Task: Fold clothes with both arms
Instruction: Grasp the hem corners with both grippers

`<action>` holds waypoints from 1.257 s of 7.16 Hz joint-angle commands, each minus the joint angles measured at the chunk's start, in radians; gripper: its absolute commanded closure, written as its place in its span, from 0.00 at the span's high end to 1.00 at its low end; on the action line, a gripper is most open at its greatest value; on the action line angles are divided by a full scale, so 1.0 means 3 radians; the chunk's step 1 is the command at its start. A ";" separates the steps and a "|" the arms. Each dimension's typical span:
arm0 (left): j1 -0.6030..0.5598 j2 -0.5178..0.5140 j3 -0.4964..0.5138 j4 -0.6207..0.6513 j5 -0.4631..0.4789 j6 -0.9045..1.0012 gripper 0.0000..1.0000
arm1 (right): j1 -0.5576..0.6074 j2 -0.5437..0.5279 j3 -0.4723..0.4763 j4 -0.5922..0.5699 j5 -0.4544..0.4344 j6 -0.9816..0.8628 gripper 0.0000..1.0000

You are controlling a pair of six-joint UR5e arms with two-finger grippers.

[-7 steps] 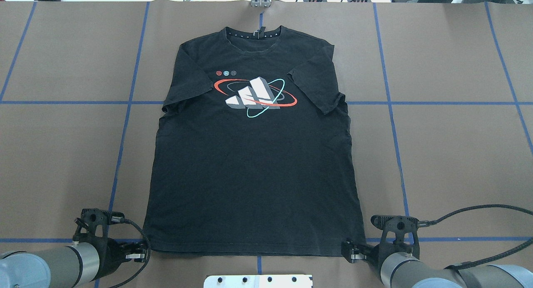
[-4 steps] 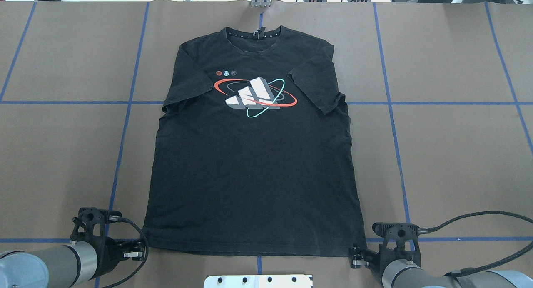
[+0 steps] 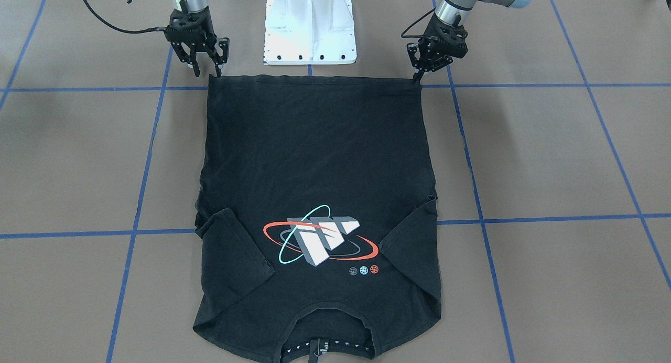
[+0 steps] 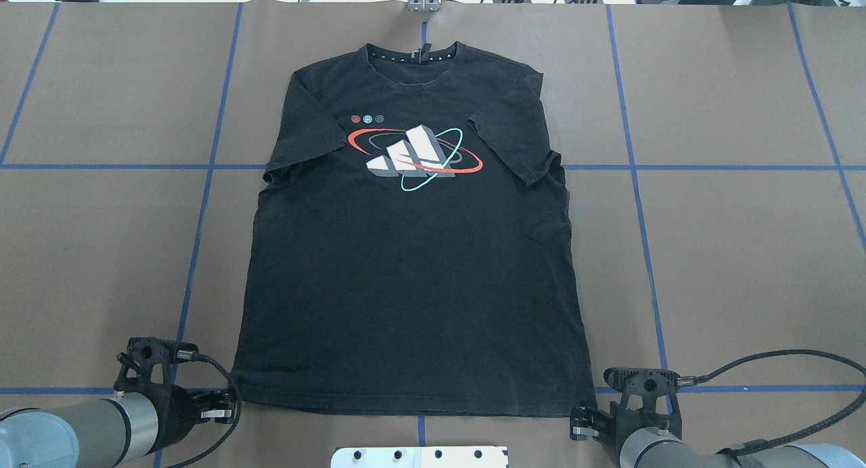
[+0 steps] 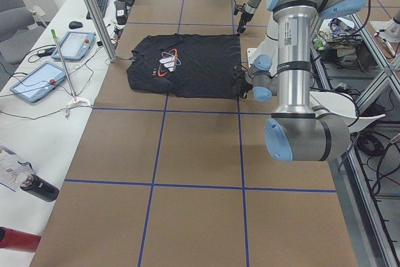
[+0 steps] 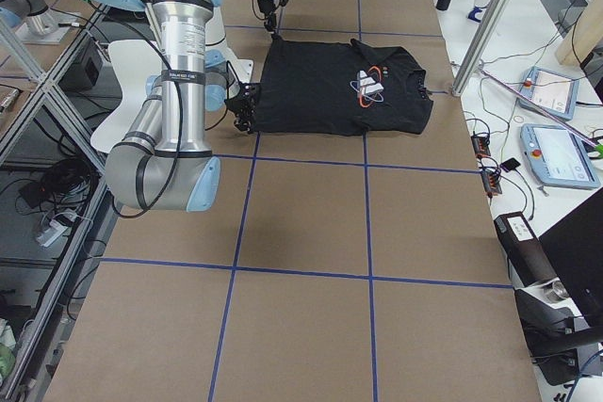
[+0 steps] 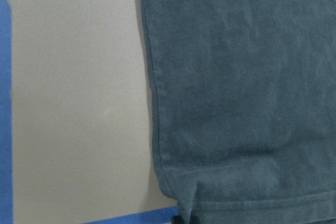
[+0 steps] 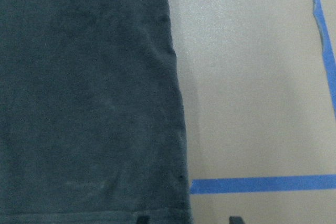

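Brown paper (image 3: 550, 153) crossed by blue tape (image 3: 524, 85) lay under everything. On it, the right gripper (image 3: 208, 72) stood open astride one hem corner of the black T-shirt (image 3: 314, 153), one finger over cloth, one over paper; the left gripper (image 3: 418, 78) looked pinched shut on the other corner. Outward, the shirt lay flat, logo (image 3: 321, 239) up, collar (image 3: 325, 347) farthest from the white base (image 3: 309, 27).

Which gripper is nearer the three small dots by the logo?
Left. The left gripper is at the T-shirt hem corner on the dots' side; the right gripper at the opposite corner.
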 commanded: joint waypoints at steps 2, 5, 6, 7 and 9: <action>0.0000 0.0000 -0.0002 0.0000 0.0026 0.0000 0.00 | -0.0008 0.0019 -0.0062 0.0000 0.0009 0.0001 0.46; 0.0000 0.0000 -0.0002 0.0000 0.0026 0.0000 0.00 | -0.0013 0.0034 -0.0062 0.0000 0.0009 0.0001 0.08; 0.0000 0.0005 -0.0002 0.0000 0.0026 0.0000 0.00 | -0.0013 0.0035 -0.0052 0.0000 0.0004 -0.0004 0.00; 0.0000 0.0005 -0.0002 0.0000 0.0026 0.0000 0.00 | -0.0008 0.0040 -0.0042 0.0000 -0.0001 -0.0004 0.00; 0.0000 0.0005 -0.0007 0.0000 0.0021 0.0000 0.00 | 0.0007 0.0045 0.0039 0.0000 -0.0001 -0.0004 0.00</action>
